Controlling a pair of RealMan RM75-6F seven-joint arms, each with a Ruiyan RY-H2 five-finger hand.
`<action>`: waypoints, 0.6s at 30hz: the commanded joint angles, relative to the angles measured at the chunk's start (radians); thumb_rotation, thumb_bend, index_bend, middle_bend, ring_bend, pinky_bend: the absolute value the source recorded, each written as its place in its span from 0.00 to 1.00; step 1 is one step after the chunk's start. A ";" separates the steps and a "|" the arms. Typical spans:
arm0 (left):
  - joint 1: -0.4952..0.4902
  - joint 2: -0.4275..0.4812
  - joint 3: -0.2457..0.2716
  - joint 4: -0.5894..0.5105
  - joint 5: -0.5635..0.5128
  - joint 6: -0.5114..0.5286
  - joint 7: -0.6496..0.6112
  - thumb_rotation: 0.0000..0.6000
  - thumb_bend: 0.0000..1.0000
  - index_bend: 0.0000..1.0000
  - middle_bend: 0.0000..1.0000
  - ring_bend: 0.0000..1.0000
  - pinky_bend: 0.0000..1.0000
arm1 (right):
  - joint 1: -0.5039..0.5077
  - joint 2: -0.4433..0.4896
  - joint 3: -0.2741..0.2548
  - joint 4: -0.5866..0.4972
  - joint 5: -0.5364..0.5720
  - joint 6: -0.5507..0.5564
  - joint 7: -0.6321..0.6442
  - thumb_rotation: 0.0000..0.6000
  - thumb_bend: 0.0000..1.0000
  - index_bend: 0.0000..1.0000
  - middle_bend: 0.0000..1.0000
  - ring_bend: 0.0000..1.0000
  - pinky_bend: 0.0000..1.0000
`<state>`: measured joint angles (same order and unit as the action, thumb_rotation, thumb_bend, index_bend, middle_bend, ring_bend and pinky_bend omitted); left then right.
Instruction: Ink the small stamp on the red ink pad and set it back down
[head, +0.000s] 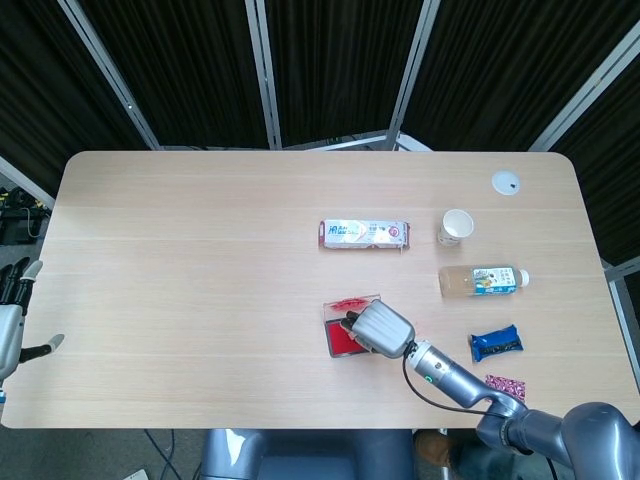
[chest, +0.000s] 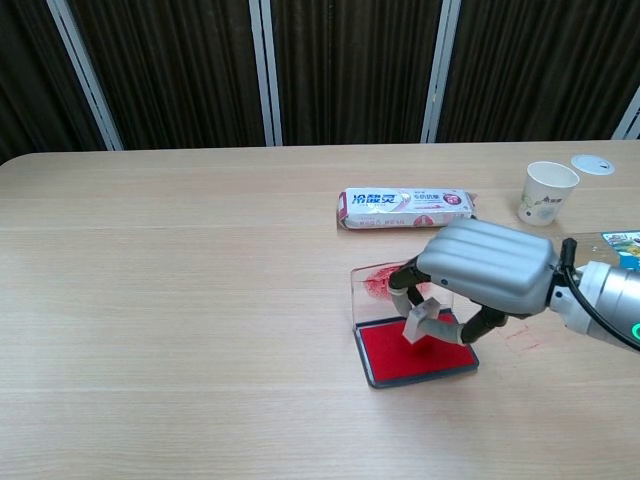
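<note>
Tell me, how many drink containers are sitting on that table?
2: a paper cup standing toward the table's far right, and a bottle lying on its side just in front of it. None seems hidden.

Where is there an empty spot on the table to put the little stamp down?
The whole side left of the red ink pad and wipes packet is bare wood. Right of the right hand it is crowded: bottle, paper cup, blue packet.

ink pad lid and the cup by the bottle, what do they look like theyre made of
Ink pad lid: clear, glossy plastic by the look; the table shows through it, with red smears on it. Cup: probably paper, matte white with a rolled rim and a faint print. Neither can be confirmed from here.
</note>
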<state>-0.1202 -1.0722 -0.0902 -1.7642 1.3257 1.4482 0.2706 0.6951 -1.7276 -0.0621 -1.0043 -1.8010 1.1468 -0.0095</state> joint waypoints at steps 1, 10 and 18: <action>0.000 0.000 0.000 0.000 -0.001 0.000 0.000 1.00 0.00 0.00 0.00 0.00 0.00 | 0.000 -0.006 -0.003 0.007 0.004 -0.003 0.003 1.00 0.52 0.54 0.56 0.81 1.00; -0.002 0.002 -0.001 -0.001 -0.001 -0.001 -0.005 1.00 0.00 0.00 0.00 0.00 0.00 | 0.001 -0.021 -0.014 0.033 0.012 -0.014 0.000 1.00 0.52 0.55 0.57 0.81 1.00; -0.002 0.006 0.000 -0.002 0.000 -0.001 -0.009 1.00 0.00 0.00 0.00 0.00 0.00 | -0.002 -0.031 -0.026 0.055 0.015 -0.019 -0.002 1.00 0.52 0.55 0.57 0.81 1.00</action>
<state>-0.1219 -1.0665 -0.0906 -1.7667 1.3256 1.4468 0.2612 0.6937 -1.7579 -0.0881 -0.9499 -1.7869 1.1281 -0.0108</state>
